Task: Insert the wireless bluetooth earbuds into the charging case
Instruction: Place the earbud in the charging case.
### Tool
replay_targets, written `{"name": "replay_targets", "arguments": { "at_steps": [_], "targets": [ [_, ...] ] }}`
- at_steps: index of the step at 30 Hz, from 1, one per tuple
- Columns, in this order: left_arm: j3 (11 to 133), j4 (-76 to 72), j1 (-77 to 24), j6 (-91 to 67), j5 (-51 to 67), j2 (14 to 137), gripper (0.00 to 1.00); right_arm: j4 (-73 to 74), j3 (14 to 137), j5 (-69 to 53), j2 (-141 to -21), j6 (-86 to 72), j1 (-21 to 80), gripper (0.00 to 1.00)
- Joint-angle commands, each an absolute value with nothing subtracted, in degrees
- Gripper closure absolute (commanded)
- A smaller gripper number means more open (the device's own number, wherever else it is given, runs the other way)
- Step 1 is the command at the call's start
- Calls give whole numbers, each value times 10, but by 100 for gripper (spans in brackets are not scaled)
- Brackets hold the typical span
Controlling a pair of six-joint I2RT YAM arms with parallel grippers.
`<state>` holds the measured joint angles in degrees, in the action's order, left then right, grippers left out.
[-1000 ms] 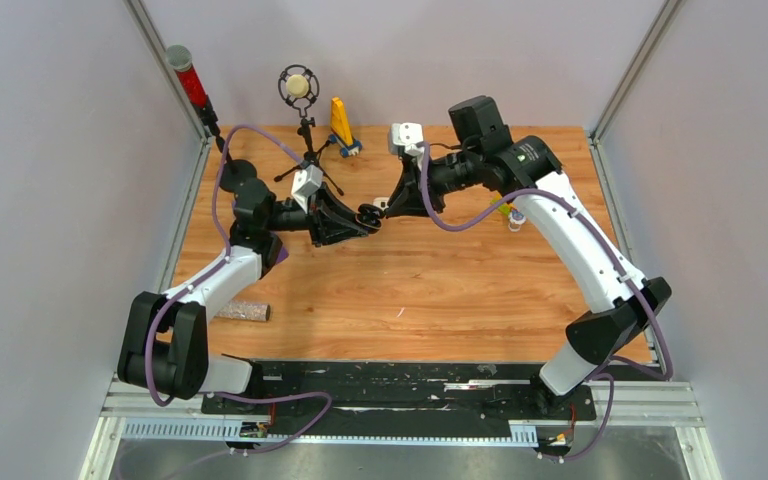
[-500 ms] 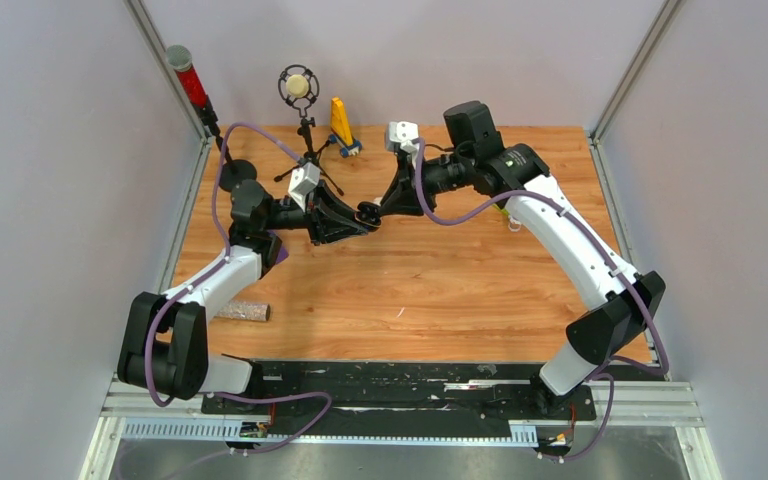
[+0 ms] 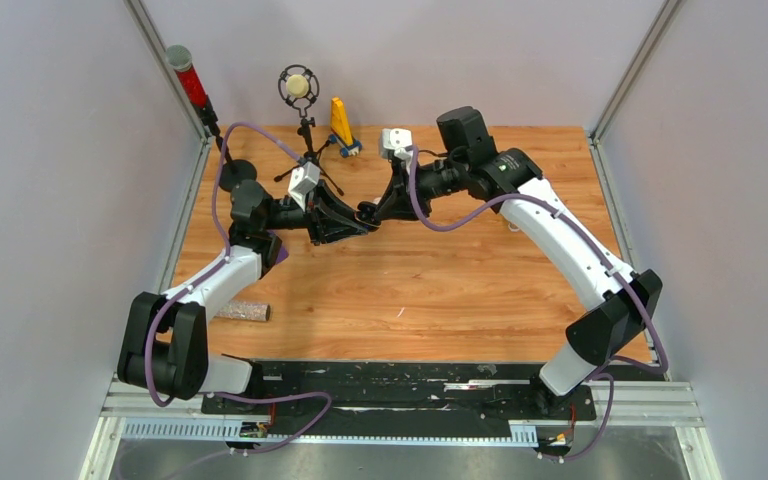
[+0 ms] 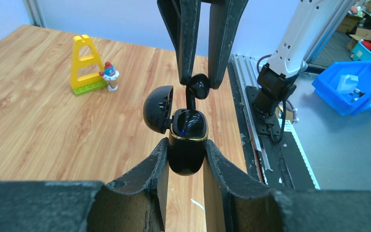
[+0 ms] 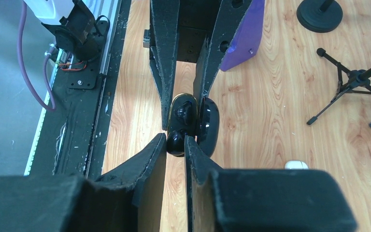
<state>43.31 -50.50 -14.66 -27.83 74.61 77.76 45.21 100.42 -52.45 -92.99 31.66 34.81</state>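
Note:
My left gripper [image 4: 186, 145] is shut on a glossy black charging case [image 4: 187, 157], held above the table with its lid [image 4: 157, 109] swung open to the left. Just above the case's mouth, my right gripper [image 4: 200, 83] is shut on a black earbud [image 4: 199, 88], whose stem points down to the opening. In the right wrist view the same earbud [image 5: 176, 144] is pinched at my right gripper [image 5: 175, 140], right against the case [image 5: 182, 112] and its lid [image 5: 208, 126]. From the top, both grippers meet over the table's middle back, the left gripper [image 3: 358, 222] and the right gripper [image 3: 376, 208].
A yellow block tower [image 3: 341, 122] with a small figure [image 4: 109, 74] and a microphone on a tripod [image 3: 299, 88] stand at the back. A white pebble-like case [image 5: 296, 165] lies on the wood. A speckled roll [image 3: 241, 311] lies near the left arm.
My right arm has shifted a little to the left, carrying the earbud closer onto the case. The left arm and the case have stayed where they were.

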Motion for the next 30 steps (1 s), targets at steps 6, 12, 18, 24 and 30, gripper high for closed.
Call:
{"name": "replay_targets", "arguments": {
  "at_steps": [6, 12, 18, 24, 30],
  "targets": [
    [452, -530, -148, -283, 745, 762, 100, 439, 991, -517, -910, 336, 357, 81],
    [452, -530, -148, -283, 745, 764, 100, 439, 999, -514, -913, 335, 358, 81],
    [452, -530, -148, -280, 745, 766, 100, 450, 1032, -520, -920, 331, 358, 81],
    [451, -529, -148, -277, 745, 765, 100, 460, 1041, -521, -917, 337, 357, 81],
    [453, -529, -148, -279, 746, 764, 100, 468, 1025, -515, -910, 353, 358, 81]
  ]
}}
